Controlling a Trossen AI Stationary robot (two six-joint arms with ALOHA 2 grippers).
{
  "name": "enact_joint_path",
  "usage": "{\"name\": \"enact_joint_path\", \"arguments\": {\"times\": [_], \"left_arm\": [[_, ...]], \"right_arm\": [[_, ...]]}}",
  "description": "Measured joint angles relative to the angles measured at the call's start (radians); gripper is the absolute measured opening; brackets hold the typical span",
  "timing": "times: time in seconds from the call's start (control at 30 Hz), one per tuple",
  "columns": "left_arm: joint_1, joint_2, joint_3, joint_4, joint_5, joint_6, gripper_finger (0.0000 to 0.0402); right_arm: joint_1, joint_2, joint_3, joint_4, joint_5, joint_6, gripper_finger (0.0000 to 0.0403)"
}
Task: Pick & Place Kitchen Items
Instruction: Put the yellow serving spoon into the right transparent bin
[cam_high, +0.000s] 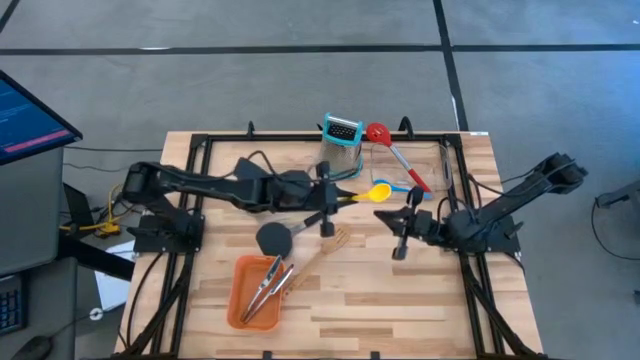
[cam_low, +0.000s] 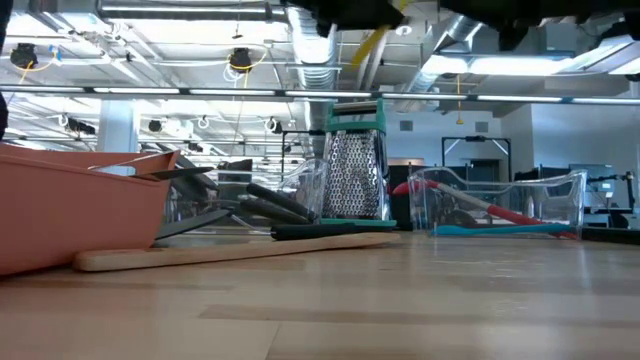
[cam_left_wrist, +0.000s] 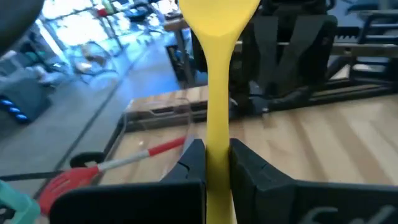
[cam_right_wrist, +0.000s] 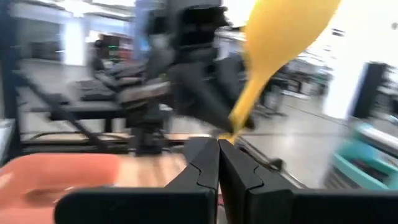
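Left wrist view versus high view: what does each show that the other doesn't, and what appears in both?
Only the left wrist view shows the grip up close: the left claw with its fingers pressed against the handle of the yellow spoon.

Only the high view shows the orange tray holding steel tongs, the wooden slotted spatula, the box grater, and the right claw facing the left claw across the table.

Both show the yellow spoon, the red slotted spoon and the clear bin.
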Motion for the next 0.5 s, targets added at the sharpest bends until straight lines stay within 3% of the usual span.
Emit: {"name": "enact_joint_path", "arguments": {"times": [0.17, 0.3, 0.5], "left_arm": [[-0.015, 0.053, 0.000, 0.102, -0.123, 0.047, 0.0007], [-0.025, 0.084, 0.000, 0.160, -0.133, 0.045, 0.0007], [-0.046, 0.094, 0.000, 0.190, -0.132, 0.051, 0.0007]], "right_arm": [[-0.024, 0.009, -0.001, 0.001, 0.029, 0.101, 0.0000], [-0.036, 0.009, -0.001, -0.001, 0.023, 0.194, 0.0000], [-0.053, 0.009, -0.001, -0.036, 0.024, 0.186, 0.0006]]}}
